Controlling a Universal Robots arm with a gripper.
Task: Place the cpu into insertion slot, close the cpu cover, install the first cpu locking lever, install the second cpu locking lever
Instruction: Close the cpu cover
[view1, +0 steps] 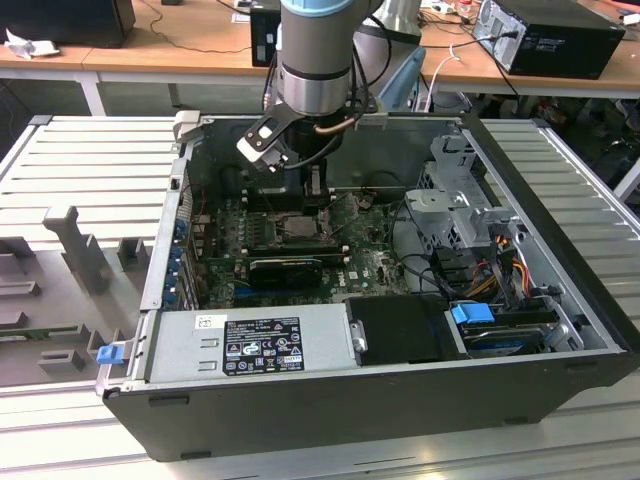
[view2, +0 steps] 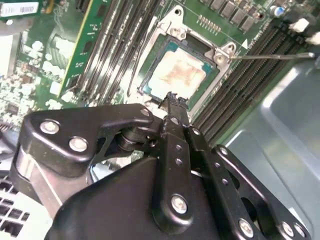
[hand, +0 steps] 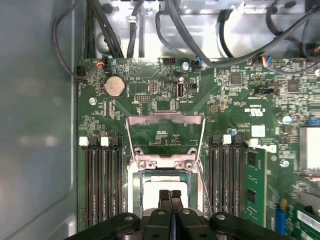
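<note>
A robot arm reaches almost straight down into an open computer case that lies on its side on a ribbed metal table. In the exterior view its grey wrist stands upright over the far half of the green circuit board. The black gripper points down at the board below it.

Both wrist views show the claw drawn together. Its two narrow fingertips are pressed side by side with nothing between them, poised low over one edge of the cpu; whether they touch it cannot be told.

The cpu, its pale face smeared beige, lies flat inside the insertion slot, square to the dark surround. The cpu cover is not closed — the thin metal frame is swung back on its hinge beside the socket, and green board shows through its window. A locking lever, a thin metal rod, juts out free past one corner of the socket, above the memory slots — long black rows that flank the socket on both sides.

Farther along the board, a round coin battery sits near black cables. In the exterior view, a grey power supply fills the case's near edge.
</note>
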